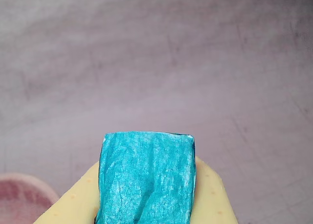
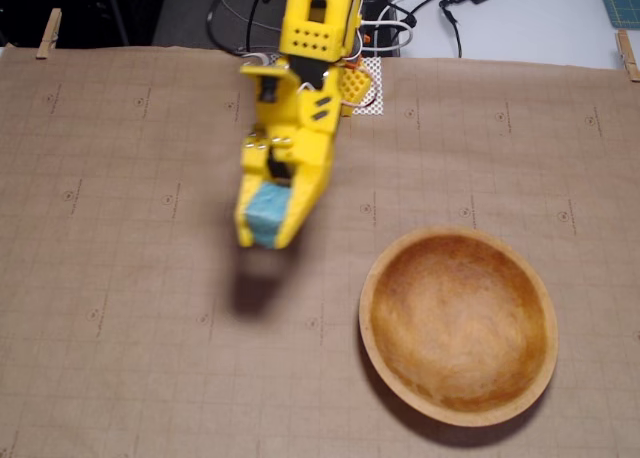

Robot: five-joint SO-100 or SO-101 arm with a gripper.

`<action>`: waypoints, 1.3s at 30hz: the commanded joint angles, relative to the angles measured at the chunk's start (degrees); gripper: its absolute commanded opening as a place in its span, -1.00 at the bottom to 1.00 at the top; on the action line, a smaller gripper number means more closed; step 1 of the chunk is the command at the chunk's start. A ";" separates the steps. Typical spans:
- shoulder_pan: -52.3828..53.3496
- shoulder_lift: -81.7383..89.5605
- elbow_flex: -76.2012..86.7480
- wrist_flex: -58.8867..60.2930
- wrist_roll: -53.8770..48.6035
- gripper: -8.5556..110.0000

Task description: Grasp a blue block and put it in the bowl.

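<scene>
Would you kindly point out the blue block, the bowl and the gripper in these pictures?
blue block (image 1: 146,177), wrist view, middle of its facing side.
bowl (image 2: 457,323), fixed view, bare inside bottom.
gripper (image 2: 266,233), fixed view, midway between the fingertips.

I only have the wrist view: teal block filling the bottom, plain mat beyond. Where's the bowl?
Observer: In the fixed view the bowl sits right of the gripper and lower in the frame, and it is empty.
Operator: Block off the mat?
Observer: Yes. The blue block is clamped between the yellow fingers, with the gripper's shadow cast separately on the mat below it.
Operator: Over the bowl yet?
Observer: No. The gripper hangs over bare mat, left of the bowl's rim.
</scene>
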 commanded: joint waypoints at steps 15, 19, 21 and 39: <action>-25.84 4.22 1.85 0.00 -0.79 -0.91; -28.83 4.22 1.93 3.87 -0.79 -0.91; -29.53 4.31 1.76 6.86 -0.79 -0.91; -28.92 0.79 -9.93 25.49 -0.62 -0.91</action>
